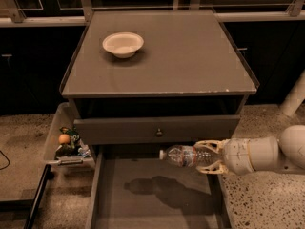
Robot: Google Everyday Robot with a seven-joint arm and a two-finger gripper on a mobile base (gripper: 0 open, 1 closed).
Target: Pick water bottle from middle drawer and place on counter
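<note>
A dim overhead view of a grey cabinet. The white end effector [204,156] reaches in from the right, below the front edge of the tabletop [190,56] and towards its front right corner. Its two cream fingers are clenched on the base end of the water bottle [182,155]. The bottle lies level, white cap pointing left, in the air above the open middle drawer [119,209], where its shadow falls on the bare drawer bottom.

The bottle is clear, ribbed plastic and looks small and light. Its thin walls would probably give under a hard squeeze, and the smooth plastic could slip or swing, since the hold sits at one end. A hold nearer the middle, across the ribs, would likely be steadier.

A dark band circles the bottle; no brand or writing can be read. A pale bowl [123,43] sits near the tabletop's back left corner.
</note>
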